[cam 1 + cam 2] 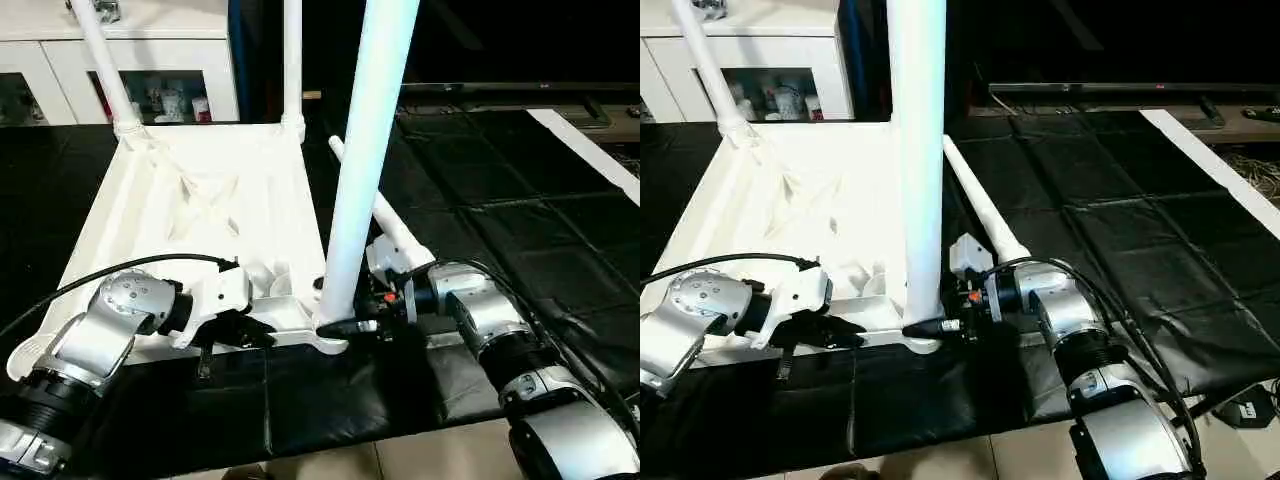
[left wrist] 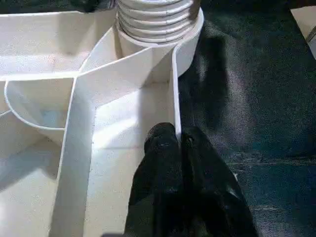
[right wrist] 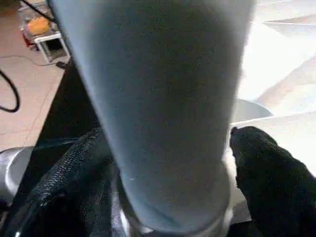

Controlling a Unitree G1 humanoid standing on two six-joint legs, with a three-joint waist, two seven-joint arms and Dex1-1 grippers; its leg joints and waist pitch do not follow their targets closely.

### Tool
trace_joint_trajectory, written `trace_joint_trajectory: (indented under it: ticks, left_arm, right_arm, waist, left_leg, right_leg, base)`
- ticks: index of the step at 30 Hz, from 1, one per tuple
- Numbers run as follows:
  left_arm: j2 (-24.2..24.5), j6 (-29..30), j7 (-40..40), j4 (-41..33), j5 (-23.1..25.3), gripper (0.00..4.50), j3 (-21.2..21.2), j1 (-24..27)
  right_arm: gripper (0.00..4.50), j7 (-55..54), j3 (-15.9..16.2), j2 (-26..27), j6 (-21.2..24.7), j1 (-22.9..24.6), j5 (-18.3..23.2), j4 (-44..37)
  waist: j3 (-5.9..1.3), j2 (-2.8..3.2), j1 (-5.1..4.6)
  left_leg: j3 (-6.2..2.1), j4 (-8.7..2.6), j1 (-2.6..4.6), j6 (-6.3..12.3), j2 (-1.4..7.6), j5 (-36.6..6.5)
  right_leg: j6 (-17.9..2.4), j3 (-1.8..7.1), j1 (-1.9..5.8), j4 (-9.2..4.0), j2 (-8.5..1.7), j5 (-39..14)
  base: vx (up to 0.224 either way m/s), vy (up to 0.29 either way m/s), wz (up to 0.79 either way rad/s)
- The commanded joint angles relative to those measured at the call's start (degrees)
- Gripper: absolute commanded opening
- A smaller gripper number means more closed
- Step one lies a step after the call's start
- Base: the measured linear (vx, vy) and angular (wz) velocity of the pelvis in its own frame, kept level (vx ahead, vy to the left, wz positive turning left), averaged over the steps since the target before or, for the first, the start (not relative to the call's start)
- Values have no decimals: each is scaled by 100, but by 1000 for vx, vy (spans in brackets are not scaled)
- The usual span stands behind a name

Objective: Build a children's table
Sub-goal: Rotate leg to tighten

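Note:
The children's table lies upside down on a black mat, its white top [image 1: 130, 230] showing its ribbed underside. Three legs stand in corner sockets: two at the far corners [image 1: 105, 70] [image 1: 292, 60] and one at the near right corner [image 1: 365, 150]. Another leg [image 1: 395, 225] lies on the mat beside the top's right edge. My left gripper [image 1: 255, 335] is shut on the top's near rim wall [image 2: 174, 89], close to that corner socket. My right gripper [image 1: 345, 325] straddles the base of the near right leg [image 3: 168, 123], one finger on each side, with a narrow gap at one finger [image 3: 266, 168].
A white glass-door cabinet [image 1: 60, 60] stands behind the table top. A low dark stand [image 1: 520, 95] runs along the back right. The mat's front edge meets bare floor [image 1: 400, 460] just below my forearms. A white strip [image 1: 590, 150] borders the mat at the right.

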Motion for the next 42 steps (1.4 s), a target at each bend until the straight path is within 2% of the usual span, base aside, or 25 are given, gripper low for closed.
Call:
trace_joint_trajectory:
  ticks: [1,5,7,11,16,19,20,23,24,25,26,27,29,30,31,33,34,35,36,37,38,39,40,41,42]
  left_arm:
    - [-5,-126,-225,74,154,0,-268,-44]
    - [14,-161,-238,118,162,0,-259,-47]
    - [22,-172,-239,136,162,0,-254,-51]
    - [26,-176,-233,185,152,0,-225,-80]
    - [7,-159,-208,257,109,0,-179,-110]
    - [-41,1,-127,251,-8,0,-64,-94]
    - [-63,112,-65,229,-68,0,3,-81]
    - [-195,498,451,154,-147,0,281,-42]
    - [-258,680,729,90,-136,0,394,-23]
    - [-386,995,1077,-64,-173,0,550,15]
    - [-503,1287,1385,-212,-211,0,691,51]
    - [-522,1332,1430,-245,-210,0,706,60]
    - [-851,2049,2092,-764,-182,0,914,205]
    - [-1172,2545,2560,-1141,-155,0,1046,298]
    - [-1298,2722,2721,-1268,-156,0,1091,319]
    - [-1560,2982,3027,-1500,-52,0,1094,357]
    - [-1753,3108,3237,-1597,37,0,1084,352]
    - [-1923,3207,3418,-1667,104,0,1079,338]
    - [-2087,3278,3579,-1701,140,0,1084,298]
    - [-2103,3285,3595,-1704,144,0,1085,293]
    - [-2243,3366,3723,-1727,172,0,1042,229]
    - [-2307,3407,3783,-1739,185,0,1021,200]
    - [-2364,3453,3866,-1765,206,0,970,158]
    - [-2365,3452,3875,-1760,208,0,937,132]
    - [-2337,3492,3903,-1788,224,0,896,109]
  right_arm:
    - [342,156,58,-93,-169,-105,-68,98]
    - [324,163,83,-106,-194,-123,-123,150]
    - [292,131,77,-92,-177,-138,-128,188]
    - [277,117,50,-13,-91,-149,-74,234]
    - [272,188,63,14,-116,-110,-48,273]
    - [270,185,24,42,-40,-37,10,241]
    - [270,158,1,65,34,-2,46,203]
    - [270,-219,-188,236,391,158,247,2]
    - [270,-535,-278,333,494,218,286,-50]
    - [270,-912,-372,476,552,327,323,-131]
    - [270,-1247,-451,605,594,428,353,-207]
    - [270,-1305,-458,628,602,444,351,-216]
    - [270,-2188,-582,1004,735,642,334,-325]
    - [270,-2834,-685,1312,893,722,340,-325]
    - [270,-3055,-725,1424,953,737,346,-317]
    - [270,-3640,-786,1669,934,692,269,-151]
    - [270,-4079,-887,1840,952,602,258,18]
    - [270,-4454,-983,1985,971,514,260,169]
    - [270,-4786,-1082,2109,976,404,284,327]
    - [270,-4818,-1091,2121,976,393,287,343]
    - [270,-4954,-1072,2213,961,291,228,435]
    - [270,-5013,-1060,2255,956,247,196,472]
    - [270,-5029,-1029,2310,917,225,154,453]
    - [270,-4977,-1007,2330,877,221,137,424]
    - [326,-4922,-985,2353,850,237,98,351]
  waist:
    - [-409,75,-55]
    - [-416,74,-54]
    - [-413,73,-52]
    - [-415,92,-50]
    - [-418,84,-49]
    - [-419,93,-47]
    - [-400,118,-57]
    - [-356,139,-58]
    - [-321,153,-74]
    - [-318,140,-89]
    - [-262,146,-133]
    - [-263,125,-167]
    - [-218,114,-195]
    - [-189,83,-334]
    - [-181,81,-370]
    - [-153,78,-486]
    - [-143,86,-517]
    - [-143,84,-553]
    - [-130,55,-591]
    - [-127,67,-598]
    - [-129,62,-617]
    - [-139,85,-618]
    - [-159,70,-630]
    - [-164,44,-640]
    - [-170,47,-625]
  left_leg:
    - [-178,-400,109,88,420,-1098]
    - [-175,-394,112,99,421,-1057]
    - [-173,-392,111,110,418,-1065]
    - [-180,-396,114,90,422,-1112]
    - [-178,-391,113,84,419,-1107]
    - [-179,-391,117,80,421,-1117]
    - [-178,-399,116,65,418,-1171]
    - [-191,-418,123,47,425,-1295]
    - [-198,-440,120,-5,425,-1401]
    - [-207,-449,116,-25,423,-1464]
    - [-209,-473,132,-98,429,-1617]
    - [-234,-468,138,-103,400,-1761]
    - [-246,-498,105,-97,412,-1700]
    - [-273,-538,50,-137,421,-1626]
    - [-280,-534,51,-124,403,-1667]
    - [-296,-524,-2,-59,353,-1666]
    - [-300,-528,0,-64,359,-1666]
    - [-304,-518,40,-41,338,-1736]
    - [-310,-515,33,0,323,-1717]
    - [-318,-517,29,4,321,-1737]
    - [-318,-512,40,37,321,-1767]
    - [-322,-520,54,45,338,-1725]
    - [-320,-530,38,84,349,-1580]
    - [-311,-534,30,113,353,-1525]
    - [-294,-520,58,161,353,-1504]
  right_leg:
    - [-1218,360,238,-419,-596,-1111]
    - [-1249,358,239,-400,-588,-996]
    - [-1255,358,241,-404,-588,-1013]
    - [-1249,356,239,-411,-593,-1104]
    - [-1266,358,245,-404,-593,-1040]
    - [-1281,355,240,-401,-587,-1027]
    - [-1290,358,233,-407,-581,-1051]
    - [-1300,364,216,-424,-576,-1069]
    - [-1280,370,208,-438,-585,-1231]
    - [-1267,367,214,-449,-587,-1341]
    - [-1222,387,185,-482,-592,-1557]
    - [-1121,378,206,-528,-626,-1960]
    - [-1022,388,207,-545,-629,-2108]
    - [-1025,373,224,-519,-611,-2052]
    - [-1002,360,214,-538,-608,-2171]
    - [-841,350,232,-607,-614,-2558]
    - [-832,353,224,-613,-612,-2570]
    - [-784,344,192,-656,-592,-2675]
    - [-784,342,194,-670,-597,-2717]
    - [-761,336,198,-675,-597,-2763]
    - [-740,331,183,-691,-592,-2781]
    - [-779,321,188,-695,-586,-2531]
    - [-861,311,214,-654,-568,-2083]
    - [-891,304,223,-642,-557,-1920]
    - [-947,311,204,-636,-560,-1771]
  base:
    - [0,0,0]
    - [0,0,0]
    - [0,0,0]
    - [0,0,0]
    - [0,0,0]
    - [0,0,0]
    - [0,0,0]
    - [0,0,0]
    - [0,0,0]
    - [0,0,0]
    - [0,0,0]
    - [0,0,0]
    - [0,0,0]
    - [0,0,0]
    - [0,0,0]
    - [0,0,0]
    - [0,0,0]
    - [0,0,0]
    - [0,0,0]
    - [0,0,0]
    - [0,0,0]
    - [0,0,0]
    - [0,0,0]
    - [0,0,0]
    - [0,0,0]
